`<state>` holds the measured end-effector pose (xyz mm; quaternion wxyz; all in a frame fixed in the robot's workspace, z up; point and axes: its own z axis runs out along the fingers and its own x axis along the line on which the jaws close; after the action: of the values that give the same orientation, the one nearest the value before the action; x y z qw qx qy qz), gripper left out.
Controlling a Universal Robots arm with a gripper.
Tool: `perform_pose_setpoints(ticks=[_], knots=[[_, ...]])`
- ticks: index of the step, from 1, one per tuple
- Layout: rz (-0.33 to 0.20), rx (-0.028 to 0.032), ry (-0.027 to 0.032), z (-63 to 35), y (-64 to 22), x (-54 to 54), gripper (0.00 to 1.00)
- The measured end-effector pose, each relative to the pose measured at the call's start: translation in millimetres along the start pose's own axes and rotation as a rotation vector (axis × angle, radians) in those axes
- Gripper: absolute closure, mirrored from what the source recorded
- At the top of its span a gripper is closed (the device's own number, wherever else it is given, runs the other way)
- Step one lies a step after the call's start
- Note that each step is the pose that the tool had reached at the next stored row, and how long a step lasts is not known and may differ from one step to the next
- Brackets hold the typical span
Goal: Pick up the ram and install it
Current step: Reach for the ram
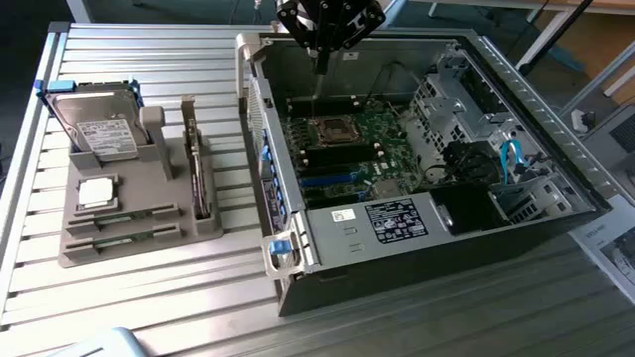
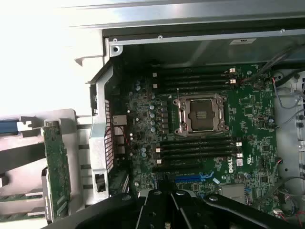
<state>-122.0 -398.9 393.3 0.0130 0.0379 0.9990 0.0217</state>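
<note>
Exterior view looks steeply down on the whole computer case (image 1: 427, 260); wrist view, behind the fingers (image 1: 320, 65), sits close above the shared motherboard (image 2: 143, 129).

My gripper (image 1: 319, 63): black throughout.
Ram (image 1: 129, 218): green board with a row of dark chips.
Holder (image 1: 149, 249): plain grey-beige, no pattern.
Hard drive (image 1: 100, 126): silver, with a white label in dark print.
Bracket (image 1: 44, 85): blue.
Processor chip (image 1: 97, 192): pale silver, no pattern that I can make out.
Motherboard (image 2: 248, 124): dark green, speckled with small silver parts. I note black slots and one blue slot.
Computer case (image 1: 447, 256): black shell, grey metal interior.
Case label (image 1: 395, 220): black with white print.
Cable (image 1: 511, 160): light blue.
Table (image 1: 149, 312): light grey, striped by parallel ridges.
</note>
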Motion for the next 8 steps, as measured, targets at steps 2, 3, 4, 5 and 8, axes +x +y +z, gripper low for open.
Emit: perform_pose_setpoints(ticks=[2, 3, 4, 5, 8], knots=[[0.000, 0.0000, 0.0000, 0.0, 0.0, 0.0, 0.90], [0.000, -0.0001, -0.0001, 0.0, 0.0, 0.0, 0.90], [0.000, 0.0000, -0.0001, 0.0, 0.0, 0.0, 0.90], [0.000, 0.0000, 0.0000, 0.0, 0.0, 0.0, 0.90], [0.000, 0.0000, 0.0000, 0.0, 0.0, 0.0, 0.90]])
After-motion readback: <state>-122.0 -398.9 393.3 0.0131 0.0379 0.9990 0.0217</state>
